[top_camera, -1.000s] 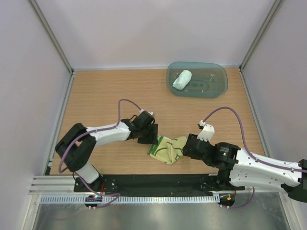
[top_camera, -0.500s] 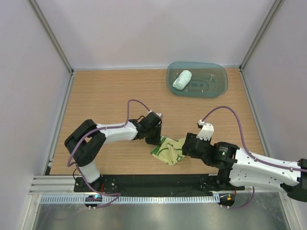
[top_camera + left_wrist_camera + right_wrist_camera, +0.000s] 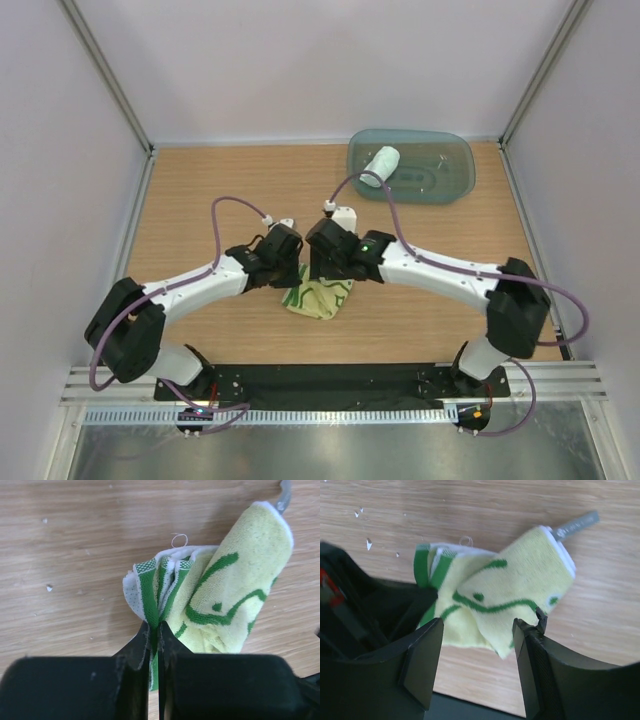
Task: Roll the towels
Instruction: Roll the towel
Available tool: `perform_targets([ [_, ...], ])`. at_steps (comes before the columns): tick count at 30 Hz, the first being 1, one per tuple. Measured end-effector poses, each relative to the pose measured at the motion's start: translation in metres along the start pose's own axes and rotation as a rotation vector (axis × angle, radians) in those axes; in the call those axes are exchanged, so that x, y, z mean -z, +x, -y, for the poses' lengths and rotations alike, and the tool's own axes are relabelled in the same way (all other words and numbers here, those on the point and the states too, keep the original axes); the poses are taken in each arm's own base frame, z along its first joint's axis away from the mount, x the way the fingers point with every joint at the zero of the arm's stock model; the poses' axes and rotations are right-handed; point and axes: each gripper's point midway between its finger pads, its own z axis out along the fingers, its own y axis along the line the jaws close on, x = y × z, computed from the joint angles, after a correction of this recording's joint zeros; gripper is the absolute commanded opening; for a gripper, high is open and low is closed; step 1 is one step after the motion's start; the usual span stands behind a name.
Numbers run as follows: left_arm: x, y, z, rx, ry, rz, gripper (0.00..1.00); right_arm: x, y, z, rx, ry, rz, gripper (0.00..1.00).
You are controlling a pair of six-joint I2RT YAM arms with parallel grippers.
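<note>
The pale yellow towel (image 3: 318, 300) with green drawings lies bunched on the wooden table near the front middle. My left gripper (image 3: 294, 283) is at its left end. In the left wrist view this left gripper (image 3: 154, 630) is shut on the green edging of the folded yellow towel (image 3: 225, 595). My right gripper (image 3: 335, 282) reaches over the towel from the far side. In the right wrist view the right gripper (image 3: 477, 640) is open, with the yellow towel (image 3: 505, 590) lying below its fingers (image 3: 422, 655). The plain pale towel (image 3: 379, 166) lies rolled in the tray.
The translucent teal tray (image 3: 445, 185) sits at the back right of the table. The enclosure walls stand close on the left, right and back. A black strip (image 3: 330, 378) and the arm bases run along the near edge. The left gripper body (image 3: 370, 610) shows beside the right fingers.
My left gripper has shut on the yellow towel's green edge. The right arm has swung from the near right to the far side of the towel. The towel has shifted left.
</note>
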Motion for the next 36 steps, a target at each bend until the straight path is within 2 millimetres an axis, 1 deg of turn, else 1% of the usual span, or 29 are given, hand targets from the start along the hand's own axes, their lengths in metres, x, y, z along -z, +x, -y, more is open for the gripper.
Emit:
perform_targets([
  [3,-0.004,0.011,-0.01,0.015,-0.029,-0.021,0.0,-0.03,0.004,-0.016,0.04,0.004,-0.059,0.6],
  [6,-0.006,0.023,-0.018,0.025,-0.053,-0.05,0.0,-0.054,0.017,-0.027,0.068,-0.01,-0.114,0.57],
  [8,-0.007,0.03,-0.027,0.039,-0.075,-0.069,0.0,-0.063,0.022,-0.029,0.076,-0.01,-0.133,0.57],
  [10,-0.008,0.032,-0.032,0.048,-0.089,-0.078,0.0,-0.068,0.026,-0.028,0.082,-0.011,-0.15,0.56],
  [12,-0.008,0.032,-0.035,0.056,-0.095,-0.078,0.0,-0.069,0.029,-0.03,0.083,-0.022,-0.163,0.54],
  [16,-0.007,0.026,-0.04,0.08,-0.096,-0.066,0.0,-0.069,0.032,-0.037,0.08,-0.056,-0.176,0.43],
  [17,-0.006,0.025,-0.042,0.088,-0.098,-0.061,0.0,-0.069,0.034,-0.039,0.08,-0.064,-0.178,0.37],
  [20,-0.005,0.021,-0.048,0.113,-0.104,-0.054,0.0,-0.07,0.043,-0.041,0.077,-0.081,-0.194,0.31],
  [22,-0.005,0.019,-0.05,0.125,-0.104,-0.052,0.0,-0.07,0.056,-0.04,0.086,-0.082,-0.215,0.29],
  [23,-0.005,0.018,-0.05,0.129,-0.102,-0.05,0.0,-0.069,0.063,-0.04,0.093,-0.081,-0.228,0.25],
  [24,-0.005,0.017,-0.05,0.133,-0.098,-0.048,0.0,-0.069,0.071,-0.04,0.101,-0.084,-0.241,0.21],
  [25,-0.005,0.016,-0.049,0.136,-0.093,-0.045,0.0,-0.069,0.077,-0.038,0.106,-0.081,-0.252,0.14],
  [28,-0.003,0.013,-0.047,0.141,-0.077,-0.036,0.0,-0.068,0.09,-0.035,0.111,-0.074,-0.274,0.04],
  [30,-0.002,0.013,-0.047,0.143,-0.073,-0.036,0.0,-0.068,0.09,-0.035,0.106,-0.07,-0.272,0.01],
  [33,-0.002,0.011,-0.049,0.151,-0.075,-0.031,0.0,-0.067,0.085,-0.032,0.104,-0.057,-0.252,0.01],
  [35,-0.001,0.008,-0.051,0.158,-0.079,-0.026,0.0,-0.06,0.078,-0.027,0.101,-0.045,-0.228,0.01],
  [36,-0.001,0.007,-0.053,0.163,-0.081,-0.022,0.0,-0.054,0.074,-0.024,0.098,-0.042,-0.212,0.01],
])
